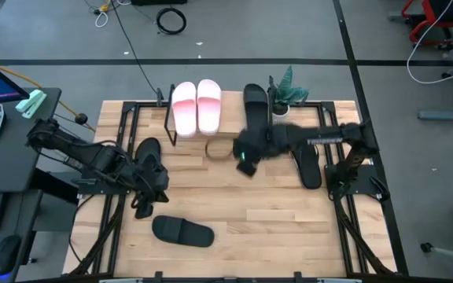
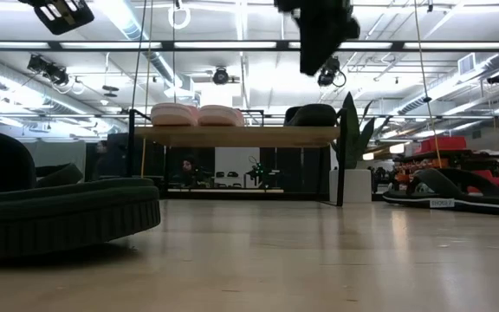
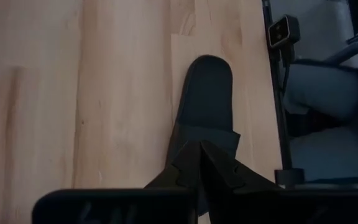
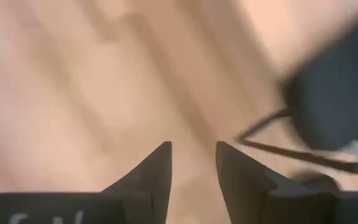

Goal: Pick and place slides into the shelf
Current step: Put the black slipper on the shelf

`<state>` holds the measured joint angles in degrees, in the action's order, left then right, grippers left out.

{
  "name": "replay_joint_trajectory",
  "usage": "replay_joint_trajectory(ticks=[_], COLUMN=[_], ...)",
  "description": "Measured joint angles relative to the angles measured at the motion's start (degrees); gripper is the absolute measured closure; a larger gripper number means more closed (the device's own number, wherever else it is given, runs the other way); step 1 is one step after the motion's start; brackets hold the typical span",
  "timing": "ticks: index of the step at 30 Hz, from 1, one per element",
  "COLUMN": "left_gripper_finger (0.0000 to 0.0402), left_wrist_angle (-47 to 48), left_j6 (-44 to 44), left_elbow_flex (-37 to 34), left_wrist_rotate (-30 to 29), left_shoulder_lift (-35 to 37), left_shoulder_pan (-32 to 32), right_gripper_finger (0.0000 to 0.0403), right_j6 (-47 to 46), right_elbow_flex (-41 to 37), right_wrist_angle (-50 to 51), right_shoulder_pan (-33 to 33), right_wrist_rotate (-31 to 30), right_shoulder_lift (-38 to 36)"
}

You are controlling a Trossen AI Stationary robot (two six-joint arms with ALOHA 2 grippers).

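Slides: two pink ones (image 1: 197, 106) and a black one (image 1: 255, 102) sit on the shelf (image 1: 211, 137) at upper centre. The right end effector (image 1: 246, 161), fingers parted and empty, hovers just below the shelf. The left end effector (image 1: 144, 206), at lower left of the tabletop (image 1: 274, 220), is pinched closed, empty, above another black slide (image 3: 204, 102).

in the high view the right gripper (image 1: 246, 157) was a dark smear at centre, hiding part of the shelf (image 1: 211, 148) and leaving its fingers unreadable. the right wrist view was blurred all over: a dark shape (image 4: 340, 106) at the right edge ran out of frame and could not be identified. in the low view a black slide (image 2: 55, 217) was cut off by the left edge, and the arm at top centre by the upper edge. in the left wrist view, the closed fingers (image 3: 185, 171) covered the near end of a black slide (image 3: 207, 93).
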<state>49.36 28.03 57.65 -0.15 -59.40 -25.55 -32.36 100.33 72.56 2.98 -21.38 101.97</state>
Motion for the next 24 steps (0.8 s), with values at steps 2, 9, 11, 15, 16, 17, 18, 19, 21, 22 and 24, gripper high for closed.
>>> replay_joint_trajectory(ticks=[2,9,11,15,16,17,18,19,21,22,24], left_gripper_finger=[0.0393,0.0387,0.0379,0.0371,0.0371,0.0371,0.0371,0.037,0.0369,0.0368,0.0367], left_wrist_angle=[0.0,0.0,0.0,-1.3,-2.4,-3.9,-6.0,-8.8,-15.1,-18.3,-24.8], left_j6=[1.1,18.0,26.1,39.5,40.7,41.1,41.2,41.3,40.9,39.6,34.8], left_elbow_flex=[0.0,0.0,0.0,0.0,0.0,0.0,0.0,0.0,0.0,0.0,0.0], left_wrist_rotate=[-1.6,-9.3,-11.6,-12.5,-12.5,-12.5,-12.5,-12.5,-12.4,-12.4,-12.3], left_shoulder_lift=[-0.9,-7.3,-10.2,-16.7,-18.6,-20.4,-21.9,-23.4,-25.7,-26.8,-28.2], left_shoulder_pan=[-2.2,-12.5,-15.1,-19.0,-19.5,-19.9,-20.0,-20.1,-20.0,-20.0,-19.9], right_gripper_finger=[0.0277,0.0289,0.0289,0.0289,0.0289,0.0288,0.0288,0.0288,0.0289,0.0289,0.0289], right_j6=[-0.9,10.2,12.7,14.9,15.1,15.5,15.8,16.0,16.0,16.1,16.0], right_elbow_flex=[-0.3,-4.4,-5.5,-6.3,-6.3,-6.3,-6.3,-6.3,-6.3,-6.3,-6.3], right_wrist_angle=[-3.1,-22.3,-26.6,-30.3,-30.5,-30.5,-30.4,-30.4,-30.5,-30.4,-30.4], right_shoulder_pan=[5.2,21.0,24.3,28.4,29.0,29.5,29.8,30.0,30.0,29.9,29.5], right_wrist_rotate=[0.1,-0.5,-2.2,-7.3,-8.4,-9.5,-10.3,-11.3,-13.1,-13.5,-14.0], right_shoulder_lift=[0.0,0.0,0.0,0.0,0.0,0.0,0.0,0.0,0.0,0.0,0.0])
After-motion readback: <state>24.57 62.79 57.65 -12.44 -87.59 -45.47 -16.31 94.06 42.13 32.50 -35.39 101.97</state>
